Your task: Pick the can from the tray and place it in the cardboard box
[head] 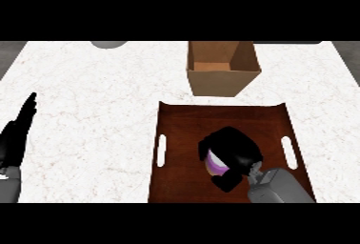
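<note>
A dark brown wooden tray [179,138] with slot handles lies on the counter's near right. Over its middle my right hand [234,147] curls round a small can [215,166], of which only a white and purple patch shows under the fingers. Whether the can rests on the tray or hangs above it I cannot tell. An open cardboard box [219,76] stands just beyond the tray's far edge, with nothing visible inside it. My left hand [15,133] rests open at the view's left edge, fingers pointing up, well away from the tray.
The counter [91,95] is white marble. A grey rounded object [108,44] peeks in at the far edge, left of the box. Dark floor shows past the counter's far corners.
</note>
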